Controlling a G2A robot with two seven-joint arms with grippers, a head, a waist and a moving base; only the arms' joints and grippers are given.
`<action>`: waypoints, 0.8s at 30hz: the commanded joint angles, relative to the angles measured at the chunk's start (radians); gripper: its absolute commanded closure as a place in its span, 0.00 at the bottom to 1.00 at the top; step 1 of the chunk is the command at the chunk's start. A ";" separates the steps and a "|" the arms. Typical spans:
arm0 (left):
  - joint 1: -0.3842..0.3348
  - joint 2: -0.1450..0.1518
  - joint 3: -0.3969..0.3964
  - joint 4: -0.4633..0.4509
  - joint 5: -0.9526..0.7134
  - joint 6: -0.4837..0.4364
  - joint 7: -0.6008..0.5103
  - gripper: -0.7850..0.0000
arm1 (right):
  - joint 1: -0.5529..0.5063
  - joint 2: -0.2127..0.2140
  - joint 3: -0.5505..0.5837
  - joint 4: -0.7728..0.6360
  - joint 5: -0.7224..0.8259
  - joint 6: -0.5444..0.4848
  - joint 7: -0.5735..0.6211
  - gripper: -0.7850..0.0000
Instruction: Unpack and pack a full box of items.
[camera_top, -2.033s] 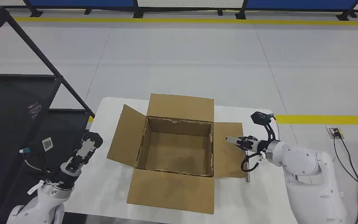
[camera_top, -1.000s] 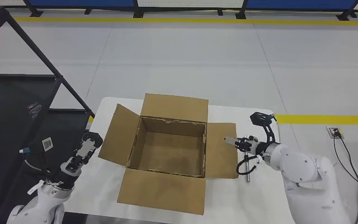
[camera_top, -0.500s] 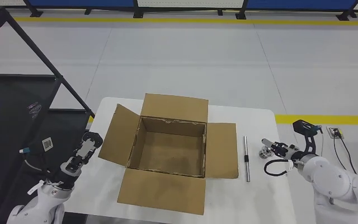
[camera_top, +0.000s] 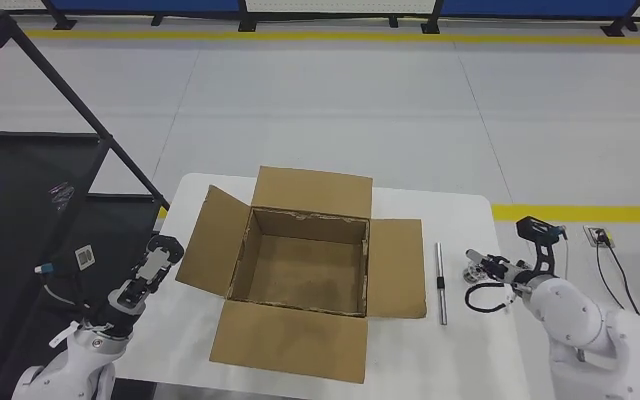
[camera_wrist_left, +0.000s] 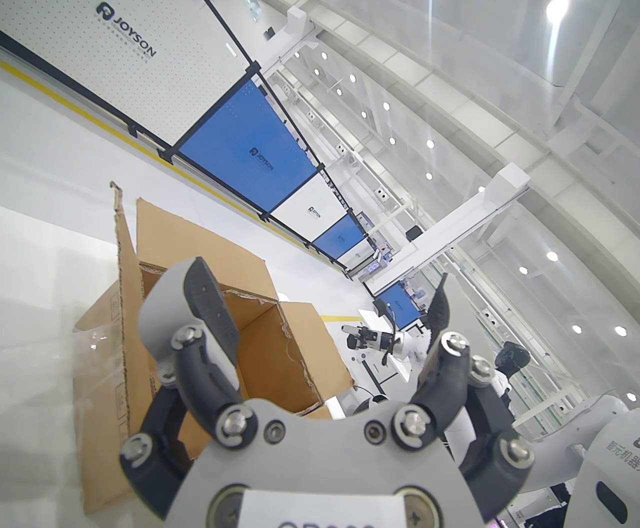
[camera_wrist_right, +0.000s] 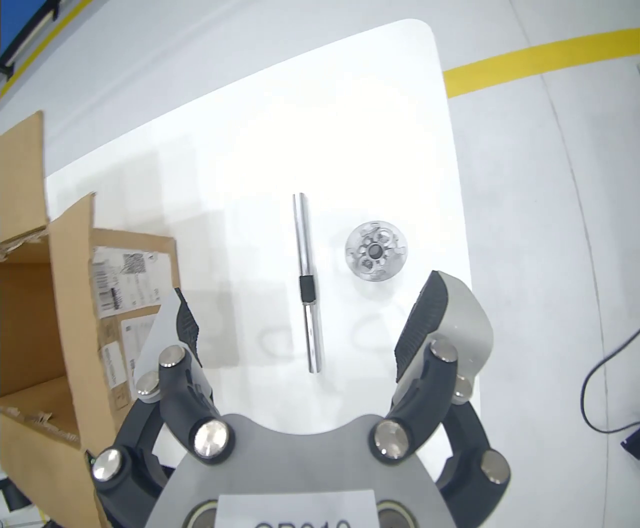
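The left arm (camera_top: 92, 352) and right arm (camera_top: 575, 320) have white, rounded shells. The right arm carries a looped black cable (camera_top: 471, 298) and, at 1 o'clock from it, a black bracket (camera_top: 541, 232). The left gripper (camera_wrist_left: 320, 282) and right gripper (camera_wrist_right: 306, 291) have grey plates, silver screws, black links and ribbed black pads (camera_wrist_right: 419, 320).

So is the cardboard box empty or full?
Empty: the brown cardboard box shows a bare floor inside, all four flaps spread open.

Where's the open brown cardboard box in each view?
Top view: open brown cardboard box mid-table, flaps spread.
Left wrist view: the box beyond the left gripper.
Right wrist view: the box beside the right gripper.
Shared landmark: the white table under it.
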 joint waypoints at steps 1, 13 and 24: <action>0.000 0.000 0.000 0.000 0.000 0.000 0.000 0.00 | 0.031 0.002 -0.014 0.055 -0.032 0.007 0.011 0.00; 0.000 0.000 0.000 0.000 0.000 0.000 0.000 0.00 | 0.167 0.012 -0.070 0.319 -0.035 -0.076 0.057 0.00; 0.000 0.000 0.000 0.000 0.000 0.000 0.000 0.00 | 0.119 0.022 -0.125 0.170 0.062 -0.246 0.212 0.00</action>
